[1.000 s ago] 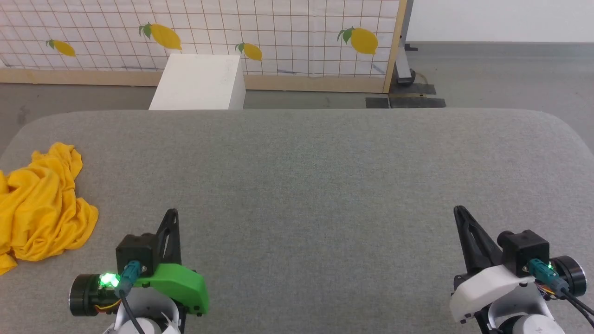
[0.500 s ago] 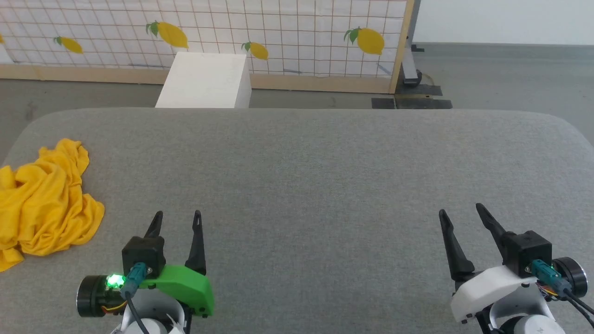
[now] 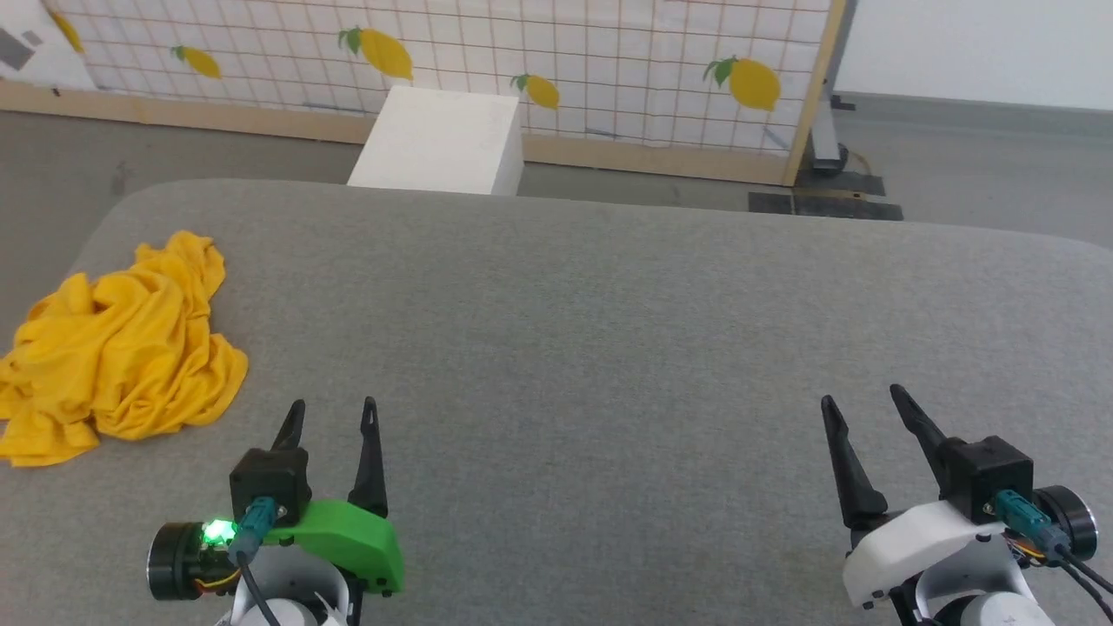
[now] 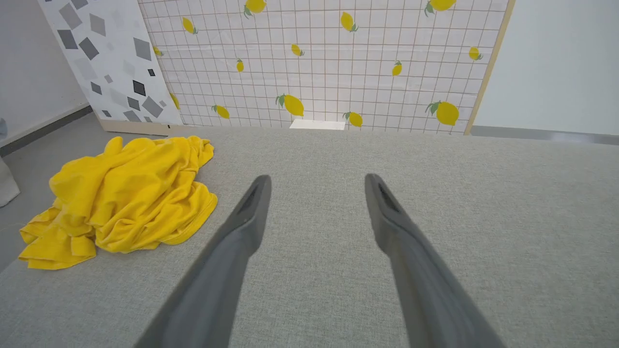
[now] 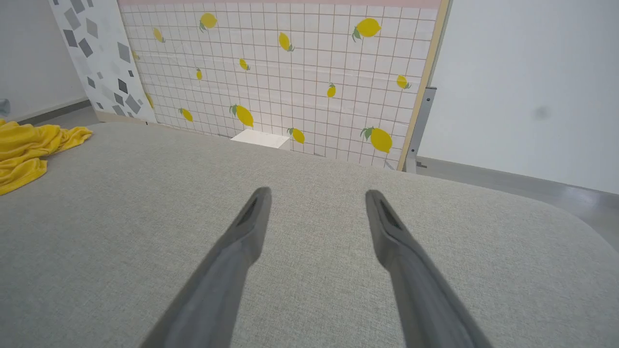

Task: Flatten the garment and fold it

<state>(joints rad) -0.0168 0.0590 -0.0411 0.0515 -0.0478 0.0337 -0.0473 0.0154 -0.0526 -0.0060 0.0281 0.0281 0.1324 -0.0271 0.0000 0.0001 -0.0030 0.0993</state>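
Garment [image 3: 122,348]: a bright yellow cotton T-shirt, crumpled in a heap at the middle left of the head view. It sits on the left end of the grey fabric-covered table [image 3: 609,330], close to its edge.
Left gripper [image 3: 334,403]: green-shelled with two long dark fingers spread apart and empty. It is at the lower left, near the heap's right side and not touching it.
Right gripper [image 3: 861,395]: white-shelled, fingers likewise parted and empty. It is at the lower right, well apart from the shirt.
Risk: I'd worry that a pinch into the heap catches several layers at once and lifts a bundle. A tug leftwards could also slide it off the edge.
Lie: the heap's long axis runs from upper right to lower left. Collar, hem and print are buried, so I cannot tell which way it points.
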